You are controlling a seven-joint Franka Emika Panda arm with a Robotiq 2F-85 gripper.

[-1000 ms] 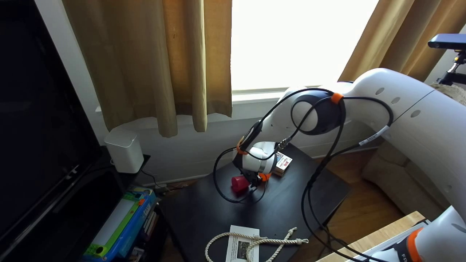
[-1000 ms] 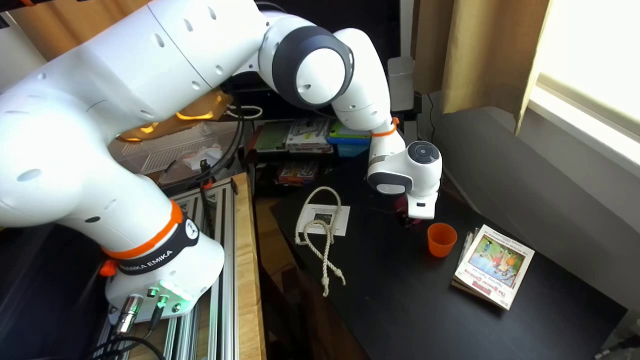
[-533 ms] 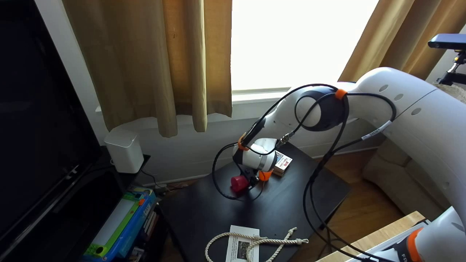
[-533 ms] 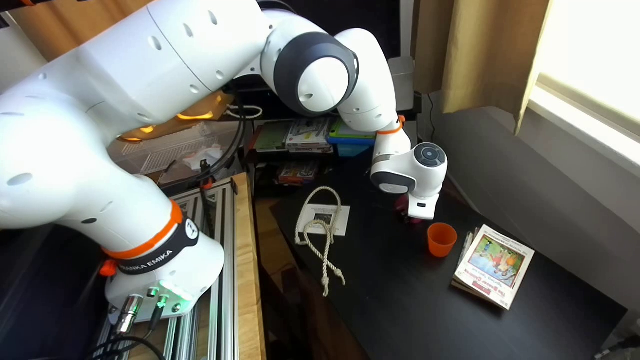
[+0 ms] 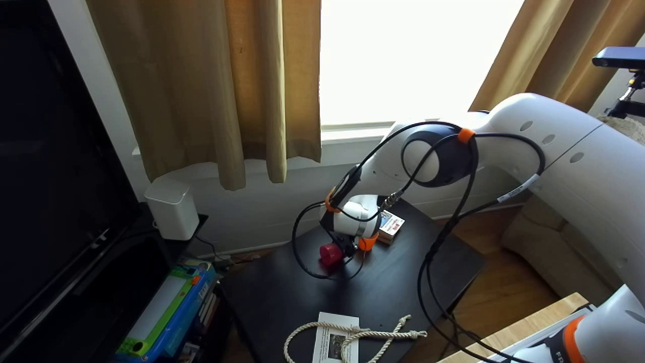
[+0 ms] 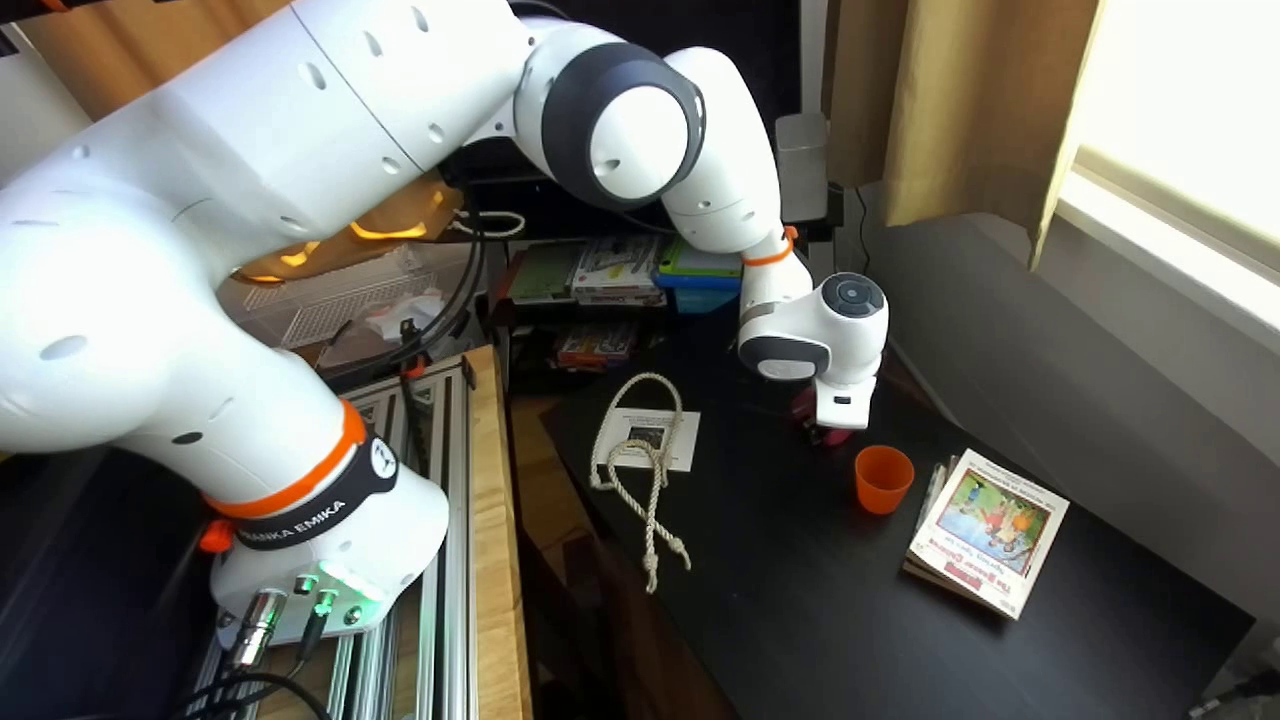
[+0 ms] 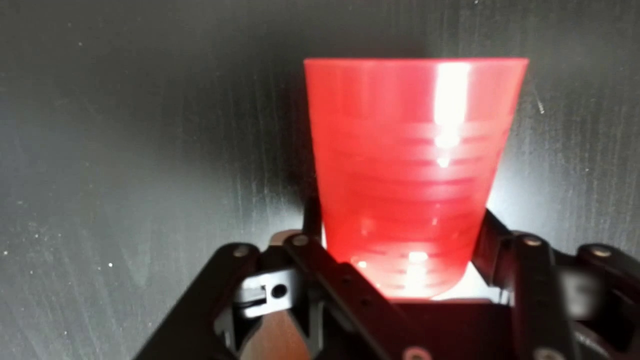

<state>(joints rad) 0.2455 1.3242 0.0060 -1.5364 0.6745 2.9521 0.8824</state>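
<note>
Key relation: the red cup point(image 7: 407, 170) lies on its side directly ahead of the claw point(image 7: 402, 225), its base end between the two fingers point(image 7: 312, 220), its mouth facing away; the long axis runs straight out from the claw, the taper widening with distance, so I judge that a squeeze here could slide on the sloping wall.

Claw state: spread to about the cup's width, a finger right beside the wall on either side; I cannot tell whether they press on it or merely flank it; nor can I tell whether the cup bears on the counter point(image 7: 125, 200) or sits slightly clear of it.

About the claw: an orange cup point(image 6: 884, 485) stands upright near it, on the side away from the red cup's mouth; a stack of books point(image 6: 985, 535) lies beyond that; a rope point(image 5: 380, 334) lies well apart from the claw.

Against the frame half a second back: the elbow point(image 5: 422, 161) shows slightly shifted in both exterior views; the wrist point(image 6: 850, 345) shows a touch nearer the top of an exterior view; the red cup appears unmoved; orange cup, books and rope are unchanged.
</note>
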